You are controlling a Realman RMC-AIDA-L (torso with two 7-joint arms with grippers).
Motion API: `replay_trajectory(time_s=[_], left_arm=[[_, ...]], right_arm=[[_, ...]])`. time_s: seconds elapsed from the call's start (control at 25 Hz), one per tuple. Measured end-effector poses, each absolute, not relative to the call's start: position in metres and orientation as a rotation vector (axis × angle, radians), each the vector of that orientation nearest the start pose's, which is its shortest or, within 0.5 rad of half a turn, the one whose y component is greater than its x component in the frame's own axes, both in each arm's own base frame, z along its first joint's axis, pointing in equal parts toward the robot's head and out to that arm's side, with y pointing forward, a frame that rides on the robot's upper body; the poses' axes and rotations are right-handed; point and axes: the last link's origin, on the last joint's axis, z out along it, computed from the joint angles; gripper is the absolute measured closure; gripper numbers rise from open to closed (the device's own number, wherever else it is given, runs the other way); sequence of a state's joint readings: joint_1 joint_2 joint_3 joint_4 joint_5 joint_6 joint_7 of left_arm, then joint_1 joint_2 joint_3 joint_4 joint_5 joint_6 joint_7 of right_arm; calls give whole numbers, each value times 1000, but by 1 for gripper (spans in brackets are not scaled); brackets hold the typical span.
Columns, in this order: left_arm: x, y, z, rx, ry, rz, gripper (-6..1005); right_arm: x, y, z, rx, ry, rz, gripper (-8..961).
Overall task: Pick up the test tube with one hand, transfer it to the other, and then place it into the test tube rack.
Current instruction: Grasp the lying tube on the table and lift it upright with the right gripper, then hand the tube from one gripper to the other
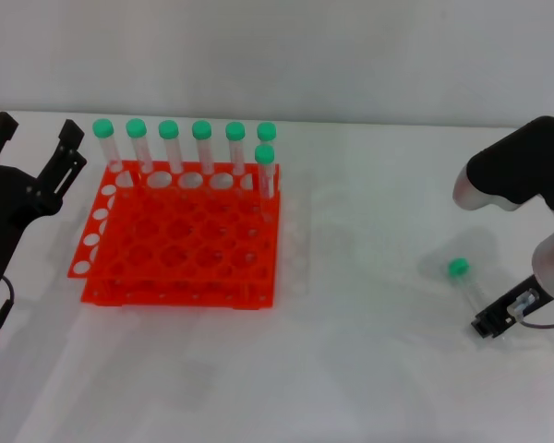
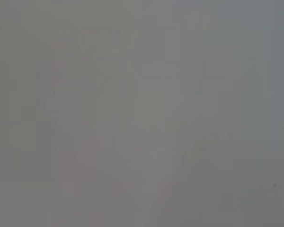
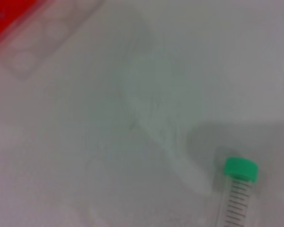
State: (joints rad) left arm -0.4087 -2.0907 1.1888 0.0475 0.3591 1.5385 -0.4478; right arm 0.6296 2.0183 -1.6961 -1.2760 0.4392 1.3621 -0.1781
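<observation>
The test tube (image 1: 465, 283) lies on the white table at the right, its green cap (image 1: 457, 268) pointing away from me. The right wrist view shows it close up as a clear graduated tube (image 3: 235, 203) with its cap (image 3: 241, 169). My right gripper (image 1: 500, 317) is low over the table, right beside the tube's round end. Whether it touches the tube I cannot tell. The orange-red test tube rack (image 1: 180, 235) stands left of centre. My left gripper (image 1: 35, 131) is raised at the rack's far-left side, open and empty. The left wrist view shows only grey blur.
Several green-capped tubes (image 1: 169, 148) stand upright in the rack's back row, and one more (image 1: 265, 171) stands in the hole just in front of the right end. A corner of the rack (image 3: 9, 21) shows in the right wrist view. Bare white table lies between rack and tube.
</observation>
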Motion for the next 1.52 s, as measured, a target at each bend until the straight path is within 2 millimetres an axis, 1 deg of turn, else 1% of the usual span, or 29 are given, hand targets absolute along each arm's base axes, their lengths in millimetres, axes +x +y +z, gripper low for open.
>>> replay_trajectory(time_s=[0.2, 0.28, 0.6, 0.72, 0.84, 0.96, 1.04, 1.12, 1.2, 1.28, 1.44, 1.52], left_arm=[[-312, 302, 16, -1586, -441, -1060, 147], [-312, 302, 17, -1586, -440, -1059, 148], [-312, 302, 15, -1600, -439, -1053, 151], [-312, 305, 12, -1621, -448, -1038, 152], [-311, 308, 9, -1651, -458, -1025, 153], [-308, 316, 4, -1697, -485, -1015, 154], [-303, 323, -2, -1748, -506, -1019, 155], [-294, 331, -10, -1832, -532, -1034, 155], [-287, 336, -14, -1891, -543, -1044, 156], [-278, 343, -20, -1988, -560, -1050, 157], [-255, 354, -32, -2180, -591, -1049, 158], [-248, 356, -36, -2237, -610, -1053, 159]], right_arm=[[190, 369, -31, -2321, 1012, -644, 636], [189, 371, -32, -2321, 1014, -657, 699], [187, 373, -34, -2324, 1008, -667, 700], [186, 375, -31, -2320, 1004, -644, 700], [179, 376, -24, -2325, 986, -572, 731], [171, 378, -11, -2321, 945, -451, 762], [168, 380, -2, -2315, 915, -361, 762], [166, 381, 3, -2318, 878, -272, 762], [164, 383, 5, -2323, 844, -210, 762], [163, 386, 7, -2321, 800, -140, 761], [162, 392, 7, -2313, 718, -2, 761], [161, 394, 6, -2311, 693, 75, 761]])
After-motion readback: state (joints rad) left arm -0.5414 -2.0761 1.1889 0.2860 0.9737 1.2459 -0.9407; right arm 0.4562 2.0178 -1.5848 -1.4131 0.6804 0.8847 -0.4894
